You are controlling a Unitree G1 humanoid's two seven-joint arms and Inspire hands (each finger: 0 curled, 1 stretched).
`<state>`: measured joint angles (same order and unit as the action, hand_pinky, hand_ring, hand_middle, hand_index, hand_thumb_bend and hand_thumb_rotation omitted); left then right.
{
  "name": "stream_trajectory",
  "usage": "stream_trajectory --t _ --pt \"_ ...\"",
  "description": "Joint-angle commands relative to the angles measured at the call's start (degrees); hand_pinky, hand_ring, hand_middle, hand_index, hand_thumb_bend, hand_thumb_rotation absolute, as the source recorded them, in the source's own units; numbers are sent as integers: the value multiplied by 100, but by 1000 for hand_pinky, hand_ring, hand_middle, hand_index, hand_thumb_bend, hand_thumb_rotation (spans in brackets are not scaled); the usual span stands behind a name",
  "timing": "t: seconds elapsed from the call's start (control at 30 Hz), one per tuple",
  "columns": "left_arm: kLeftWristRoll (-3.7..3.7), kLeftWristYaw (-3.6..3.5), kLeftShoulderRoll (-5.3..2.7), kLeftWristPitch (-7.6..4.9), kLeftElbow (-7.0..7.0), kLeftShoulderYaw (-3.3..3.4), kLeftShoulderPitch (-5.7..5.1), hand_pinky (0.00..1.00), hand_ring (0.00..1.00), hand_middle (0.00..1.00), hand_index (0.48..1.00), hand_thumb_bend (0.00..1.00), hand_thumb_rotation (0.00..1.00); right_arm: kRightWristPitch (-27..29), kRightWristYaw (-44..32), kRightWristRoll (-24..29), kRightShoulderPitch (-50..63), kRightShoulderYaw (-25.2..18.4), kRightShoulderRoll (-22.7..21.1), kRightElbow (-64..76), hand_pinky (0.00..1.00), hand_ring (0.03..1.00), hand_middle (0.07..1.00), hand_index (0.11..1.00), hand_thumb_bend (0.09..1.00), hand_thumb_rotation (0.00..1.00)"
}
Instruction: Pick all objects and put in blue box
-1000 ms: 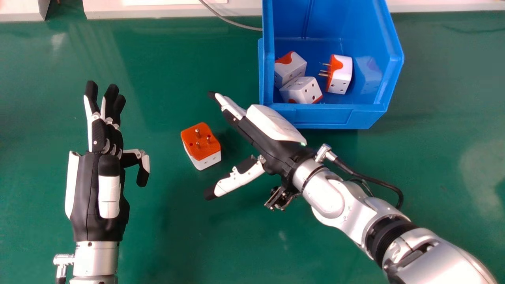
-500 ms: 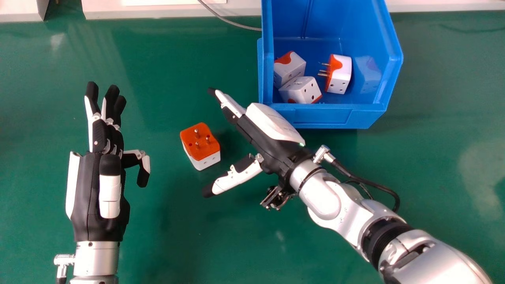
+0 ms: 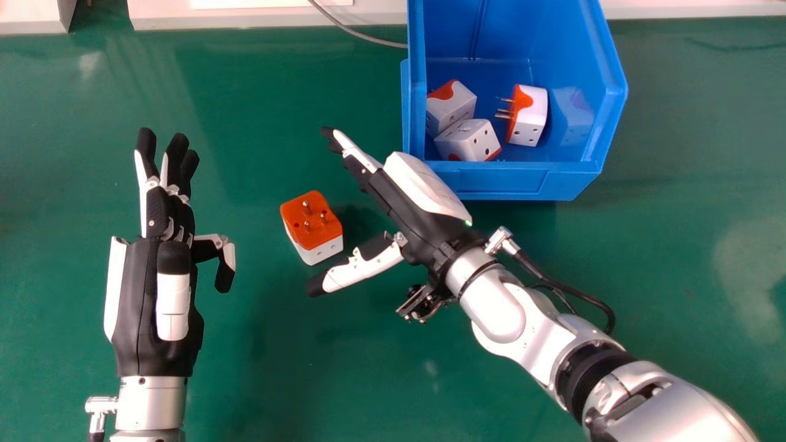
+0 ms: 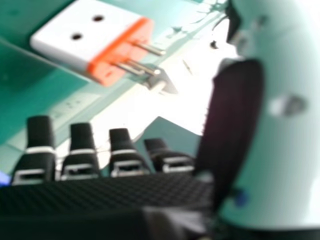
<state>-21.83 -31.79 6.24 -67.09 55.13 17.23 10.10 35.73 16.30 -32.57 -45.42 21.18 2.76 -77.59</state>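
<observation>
In the head view my right hand (image 3: 424, 218) is open, its straight fingers pointing up-left and its thumb spread out. The orange and white plug adapter (image 3: 312, 227) rests on the table with its pins up, left of the palm, between fingers and thumb with a gap. In the right hand view the adapter (image 4: 92, 37) appears beyond the fingertips of my open right hand (image 4: 80, 160). The blue box (image 3: 503, 181) holds three adapters, among them one lying on its side (image 3: 529, 115). At the left, my left hand (image 3: 161, 270) is open and holds nothing.
A grey cable (image 3: 362, 35) runs along the green table's (image 3: 276, 110) far edge to the box. The box's near wall lies close beyond the back of my right hand. White ledges (image 3: 264, 17) border the table at the far side.
My right hand has moved slightly left and away from the robot, its thumb tip now nearer the loose adapter. The left hand has barely shifted.
</observation>
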Motion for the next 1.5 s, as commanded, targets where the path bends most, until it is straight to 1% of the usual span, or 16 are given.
stream_trajectory --t 0.0,0.13,0.3,0.43,0.57,0.7,0.77,0.87,0.9,0.97,1.07,1.17,1.2,1.33,1.4,1.47 --pt "28 23 22 -54 -95 15 -19 0 1000 1000 1000 1000 955 74 135 -67 -109 74 30 50 813 898 933 964 1000 239" --pt "60 78 19 -57 -107 6 -15 0 1000 1000 1000 1000 955 74 192 -122 -102 137 46 47 836 897 933 957 1000 235" --pt "71 97 10 -56 -79 10 3 0 1000 1000 1000 1000 956 73 223 -138 -110 155 59 50 834 896 929 943 1000 232" --pt "57 86 9 -53 -93 7 -3 0 1000 1000 1000 1000 956 78 230 -127 -111 156 68 52 824 886 917 929 1000 220" --pt "-11 18 1 -19 -90 11 4 0 1000 1000 1000 1000 955 109 226 -124 -105 163 81 49 803 871 899 912 1000 212" --pt "18 31 6 -47 -82 13 -6 0 1000 1000 1000 1000 954 102 277 -165 -112 203 94 54 798 863 888 899 1000 206" --pt "-16 -1 6 -46 -86 17 -3 0 1000 1000 1000 1000 954 105 302 -189 -125 233 97 54 800 857 879 887 1000 201" --pt "-6 10 6 -44 -100 16 -12 0 1000 1000 1000 1000 954 145 199 -115 -121 195 111 51 801 852 872 879 1000 198" --pt "7 26 2 -51 -111 15 -23 0 1000 1000 1000 1000 954 153 179 -100 -119 186 113 53 801 852 872 879 1000 198" --pt "-17 8 -4 -43 -90 23 -23 0 1000 1000 1000 1000 954 166 227 -125 -125 207 122 61 799 850 870 877 999 192" --pt "0 26 1 -64 -37 40 -16 0 1000 1000 1000 1000 955 180 398 -221 -132 289 143 71 796 847 865 875 998 188" --pt "42 74 -5 -91 -80 31 -30 0 1000 1000 1000 1000 956 186 474 -229 -135 333 177 69 797 844 861 872 998 180" --pt "44 78 -4 -99 -87 29 -34 0 1000 1000 1000 1000 956 191 511 -239 -137 354 183 68 797 844 860 871 997 177" --pt "69 108 -2 -111 -73 31 -34 0 1000 1000 1000 1000 957 249 511 -200 -145 353 228 69 796 839 854 865 993 161" --pt "100 140 -6 -127 -54 32 -30 0 1000 1000 1000 1000 958 242 560 -234 -159 392 254 71 798 836 852 860 991 153" --pt "107 154 -11 -139 -63 26 -37 0 1000 1000 1000 1000 959 235 554 -238 -167 407 286 71 800 835 851 858 990 150"
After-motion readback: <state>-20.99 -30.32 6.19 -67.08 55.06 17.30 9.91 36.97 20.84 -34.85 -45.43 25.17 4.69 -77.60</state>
